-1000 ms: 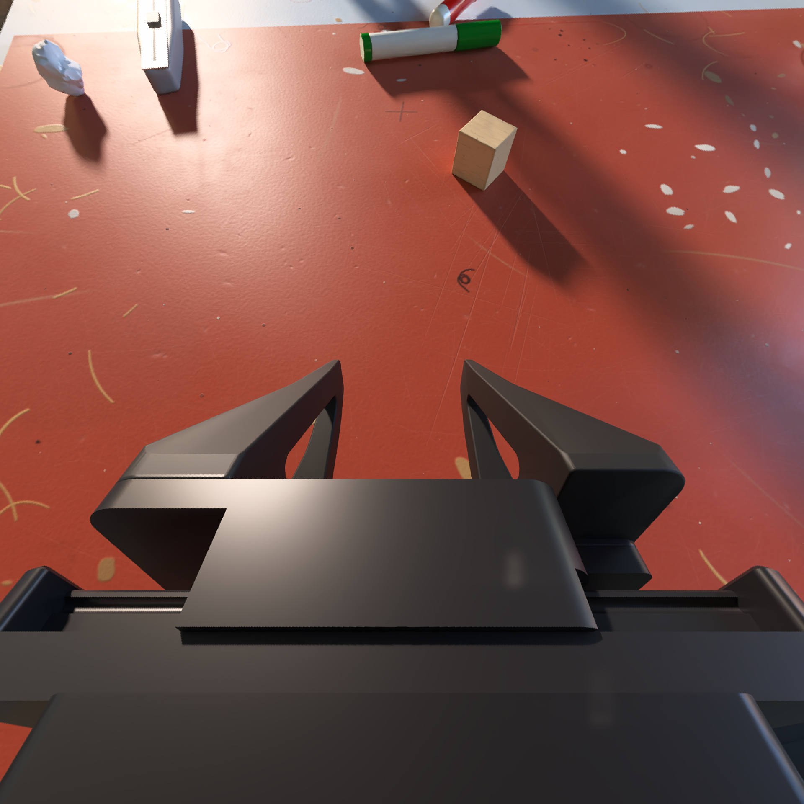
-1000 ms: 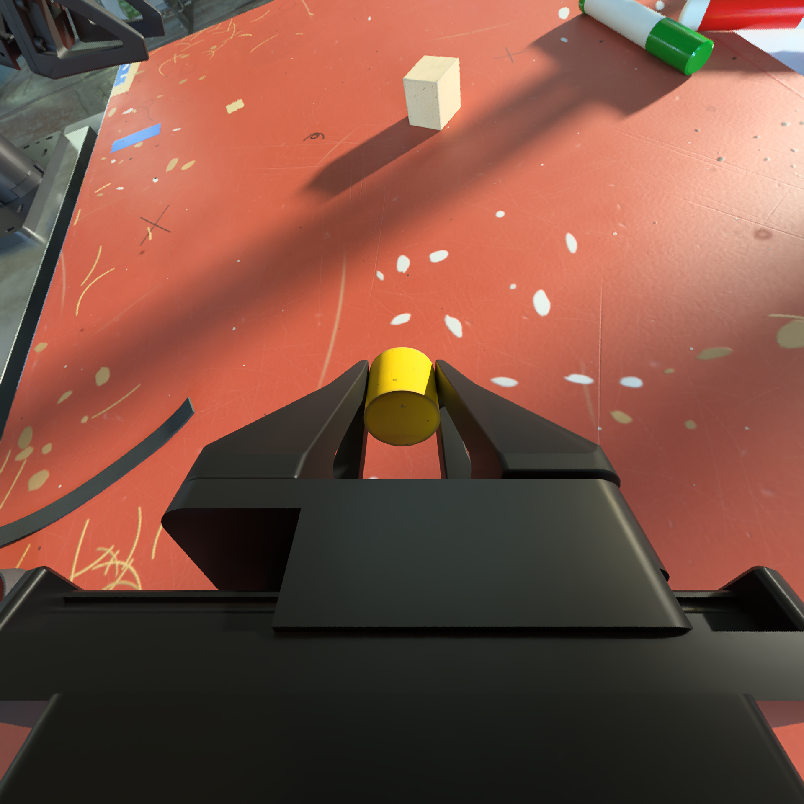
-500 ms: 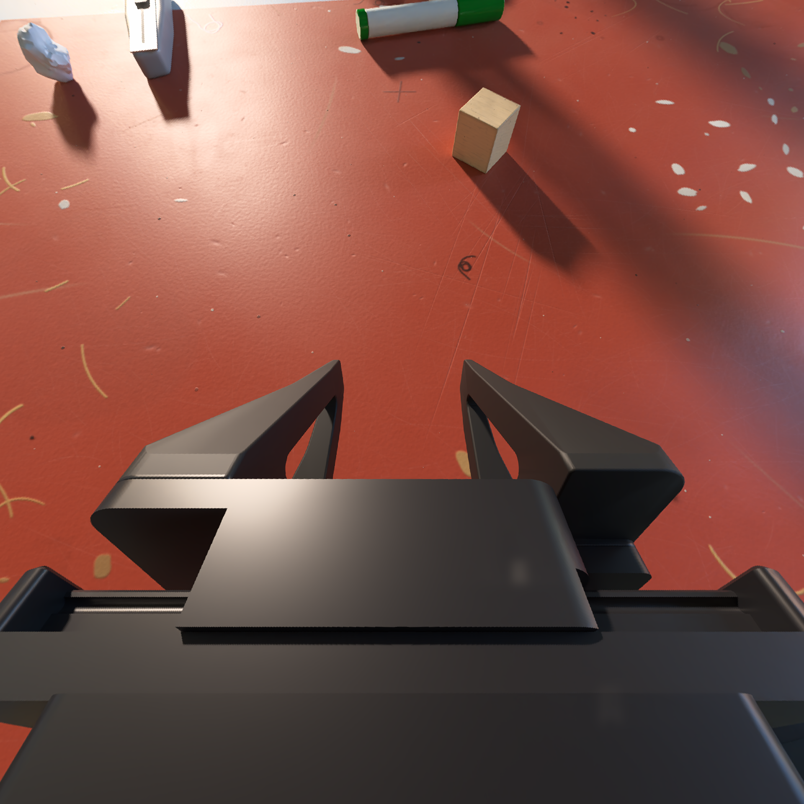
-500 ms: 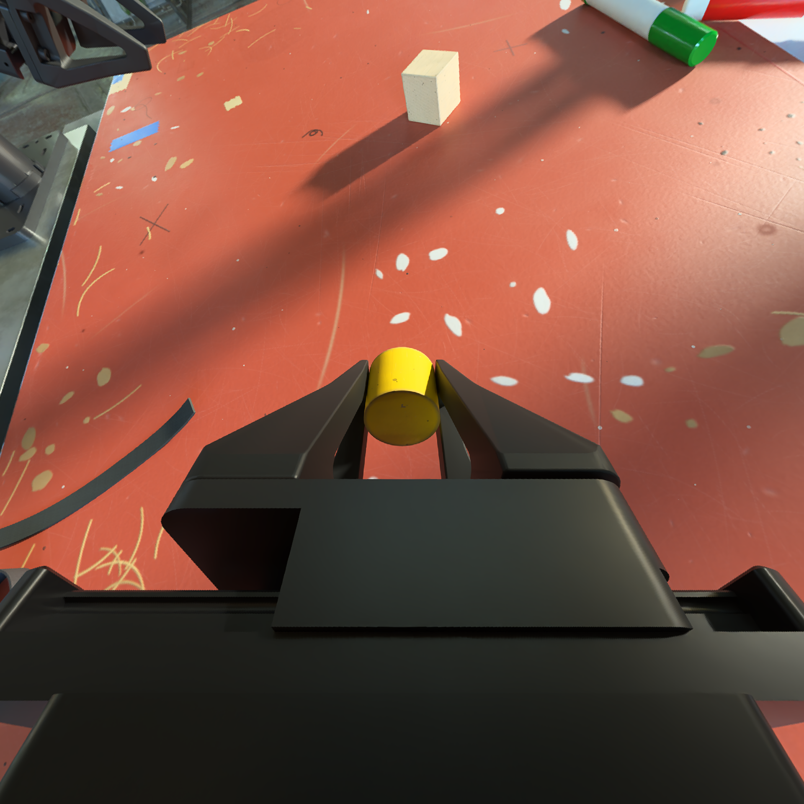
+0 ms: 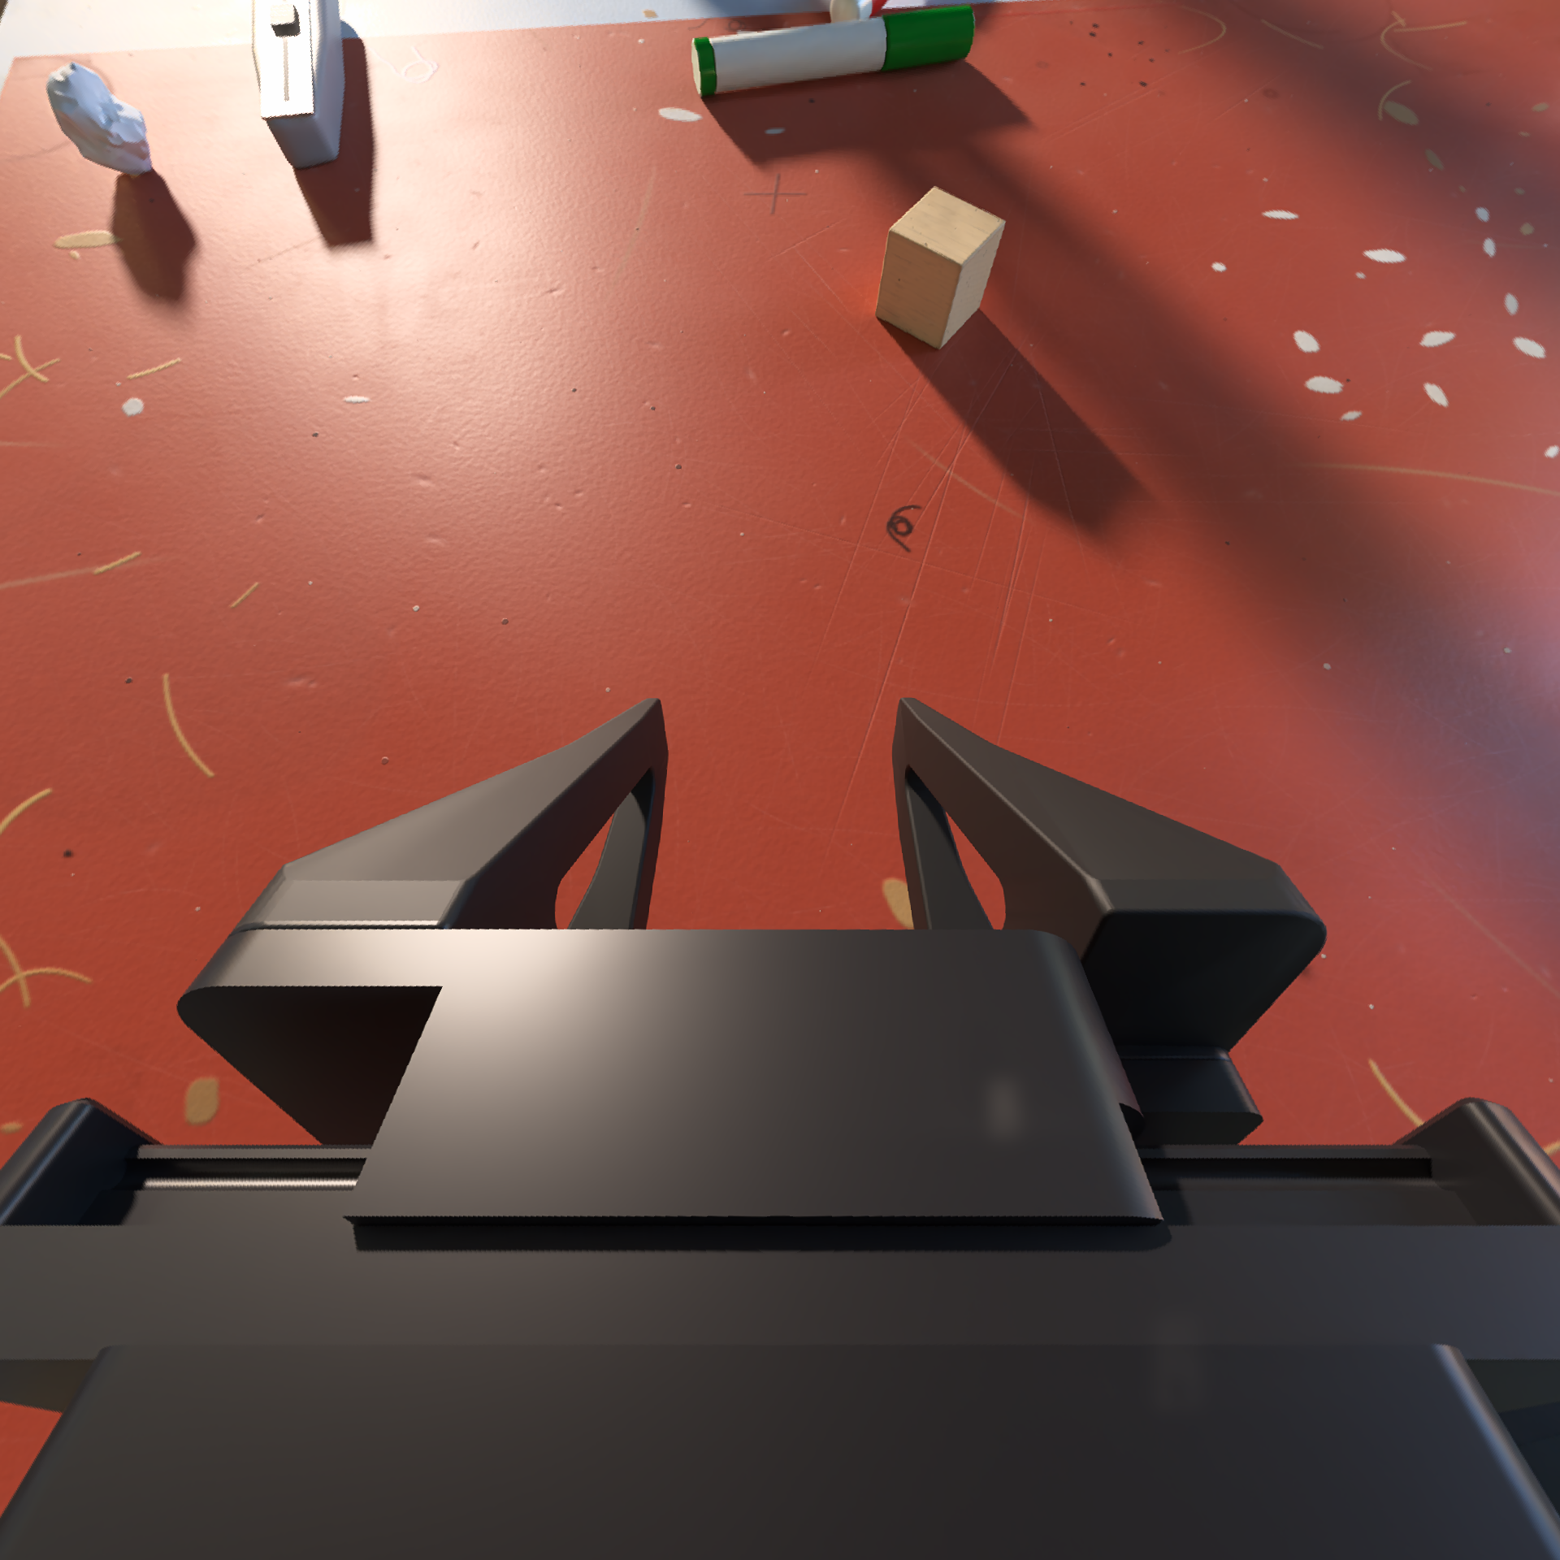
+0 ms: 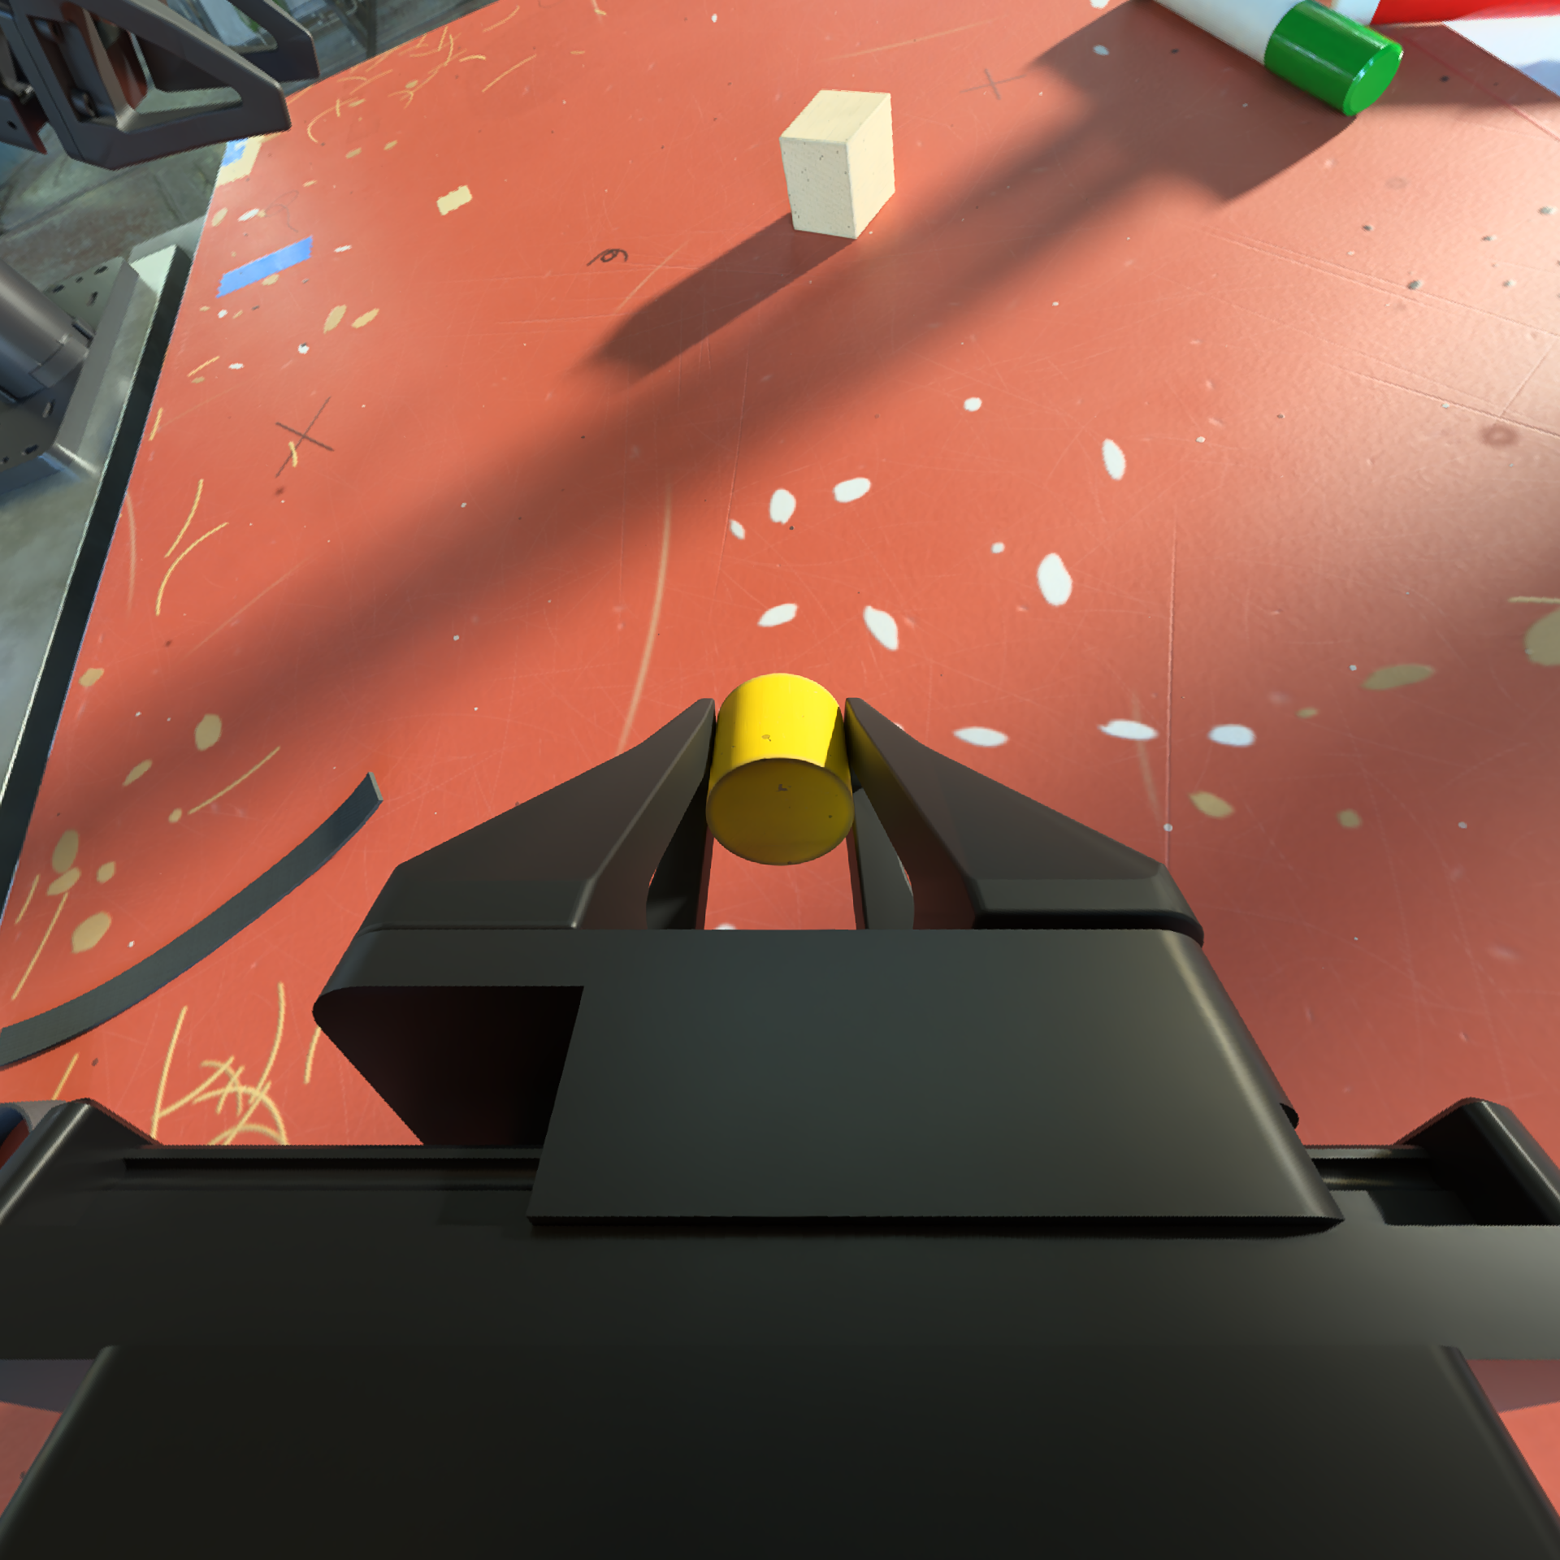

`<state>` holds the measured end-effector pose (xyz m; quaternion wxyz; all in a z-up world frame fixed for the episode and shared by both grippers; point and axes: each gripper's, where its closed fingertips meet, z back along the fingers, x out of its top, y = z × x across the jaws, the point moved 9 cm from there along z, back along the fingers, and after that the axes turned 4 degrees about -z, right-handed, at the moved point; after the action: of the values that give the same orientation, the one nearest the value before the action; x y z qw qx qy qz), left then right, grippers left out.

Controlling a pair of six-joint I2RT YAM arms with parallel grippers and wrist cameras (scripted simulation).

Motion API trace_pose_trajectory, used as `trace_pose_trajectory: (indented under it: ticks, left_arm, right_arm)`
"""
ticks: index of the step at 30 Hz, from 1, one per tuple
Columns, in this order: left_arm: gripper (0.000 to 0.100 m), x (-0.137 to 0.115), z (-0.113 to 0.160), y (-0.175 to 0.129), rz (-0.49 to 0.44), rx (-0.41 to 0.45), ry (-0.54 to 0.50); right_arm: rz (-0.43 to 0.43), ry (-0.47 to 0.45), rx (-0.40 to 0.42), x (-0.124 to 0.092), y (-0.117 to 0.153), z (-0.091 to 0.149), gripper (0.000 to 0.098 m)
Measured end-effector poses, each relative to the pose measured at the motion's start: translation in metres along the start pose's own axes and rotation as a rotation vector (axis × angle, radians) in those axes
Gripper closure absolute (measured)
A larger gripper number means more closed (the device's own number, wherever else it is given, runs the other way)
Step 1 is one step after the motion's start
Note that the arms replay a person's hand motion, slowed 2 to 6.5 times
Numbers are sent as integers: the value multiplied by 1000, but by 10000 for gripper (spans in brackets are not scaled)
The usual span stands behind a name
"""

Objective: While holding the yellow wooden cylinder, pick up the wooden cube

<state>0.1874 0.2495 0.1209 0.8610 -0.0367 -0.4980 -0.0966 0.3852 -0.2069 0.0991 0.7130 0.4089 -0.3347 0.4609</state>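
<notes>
A scuffed red mat [image 5: 506, 506], flecked with pale chips and thin tan scratches and crossed by long shadows, fills the left wrist view. The left gripper [image 5: 778, 717] takes up the lower half of the frame, its two dark fingers spread apart with only bare mat between them; it holds nothing. The wooden cube [image 5: 937, 266] stands on the mat in the upper centre-right, well apart from the fingertips and slightly right of the gap between them, throwing a long shadow toward the lower right. Along the top edge lies a white marker with a green cap [image 5: 831, 49]. At the upper left, a white block-shaped object [image 5: 300, 80] stands upright, and a crumpled white lump [image 5: 97, 118] sits nearer the corner.

In the right wrist view the same red mat [image 6: 1182, 338] spreads out, with a grey floor and metal frame visible past its left edge. The right gripper [image 6: 778, 717] sits at the centre, its fingers closed against the sides of the yellow wooden cylinder [image 6: 777, 772], whose round end face points toward the camera. The wooden cube [image 6: 837, 165] rests in the upper centre, well ahead of the cylinder. The green-capped marker [image 6: 1304, 46] lies in the upper right corner. A curved dark strip [image 6: 211, 928] lies on the mat at the lower left, and part of the other gripper [image 6: 143, 76] shows in the upper left corner.
</notes>
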Motion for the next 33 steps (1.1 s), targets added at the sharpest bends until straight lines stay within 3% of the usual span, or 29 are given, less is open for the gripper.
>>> trace_pose_trajectory:
  ticks: [33]
  left_arm:
    - [545, -3, -3, 1, 8, -12, 21]
  right_arm:
    - [-5, 3, 4, 0, 0, 0, 728]
